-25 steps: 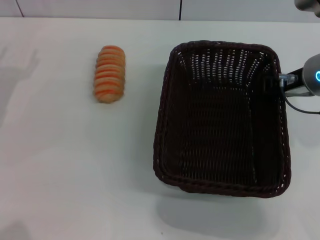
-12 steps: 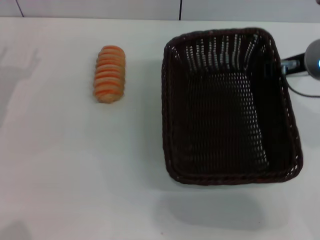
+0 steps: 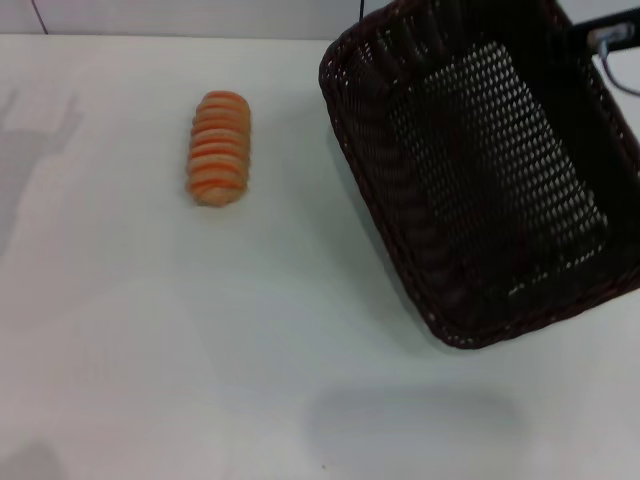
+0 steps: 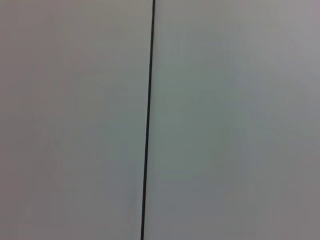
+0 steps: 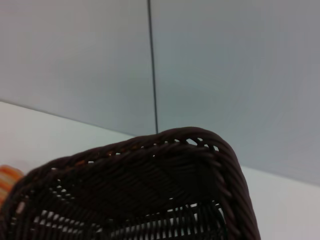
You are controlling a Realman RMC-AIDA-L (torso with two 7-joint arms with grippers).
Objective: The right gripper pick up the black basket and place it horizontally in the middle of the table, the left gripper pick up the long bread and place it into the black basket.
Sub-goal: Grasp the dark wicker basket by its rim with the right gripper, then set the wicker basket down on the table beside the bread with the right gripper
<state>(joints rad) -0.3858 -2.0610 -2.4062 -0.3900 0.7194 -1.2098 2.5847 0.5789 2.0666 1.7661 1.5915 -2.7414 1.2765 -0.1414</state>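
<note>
The black basket hangs in the air over the right side of the white table, tilted and turned at an angle, casting a shadow below. My right gripper grips the basket's far right rim at the top right edge of the head view; only a bit of it shows. The basket's braided rim fills the lower part of the right wrist view. The long bread lies on the table at the left, apart from the basket; its end shows in the right wrist view. My left gripper is out of view.
A grey wall with a dark vertical seam stands behind the table; it is all the left wrist view shows. The table's far edge runs just behind the bread.
The basket has been lifted off the table, moved up and to the right, and turned counterclockwise and tilted. The bread has not moved.
</note>
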